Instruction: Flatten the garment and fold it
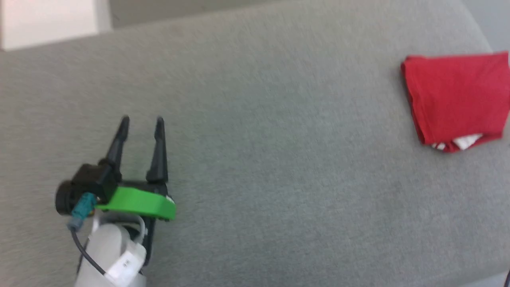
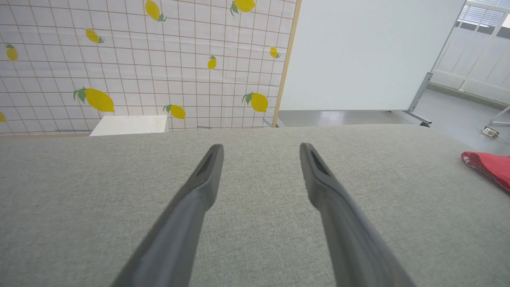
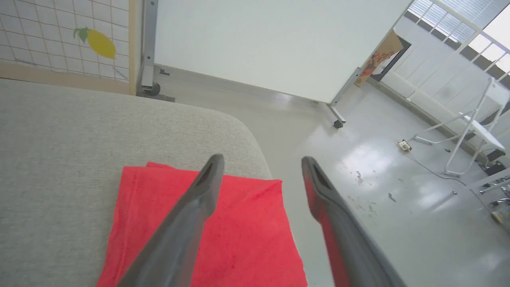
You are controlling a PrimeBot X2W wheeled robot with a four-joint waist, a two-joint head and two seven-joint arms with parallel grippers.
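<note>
The garment point(image 1: 458, 95) lies folded into a small red rectangle at the right end of the grey padded surface point(image 1: 279, 139), with a bit of white and striped trim showing at its near edge. In the right wrist view the garment point(image 3: 243, 235) sits just below my right gripper point(image 3: 261, 165), which is open and holds nothing. My left gripper point(image 1: 142, 121) hovers over bare grey fabric at the left, fingers apart and empty; the left wrist view shows the left gripper point(image 2: 261, 149) with a corner of the garment point(image 2: 488, 165) far to its right.
The padded surface ends in a rounded corner point(image 3: 247, 131) right beside the garment, with shiny floor point(image 3: 378, 171) beyond. A lemon-print tiled wall point(image 2: 139, 59), a white box point(image 2: 129, 124), a white panel on legs point(image 2: 358, 52) and a white folding chair point(image 3: 474, 139) stand around.
</note>
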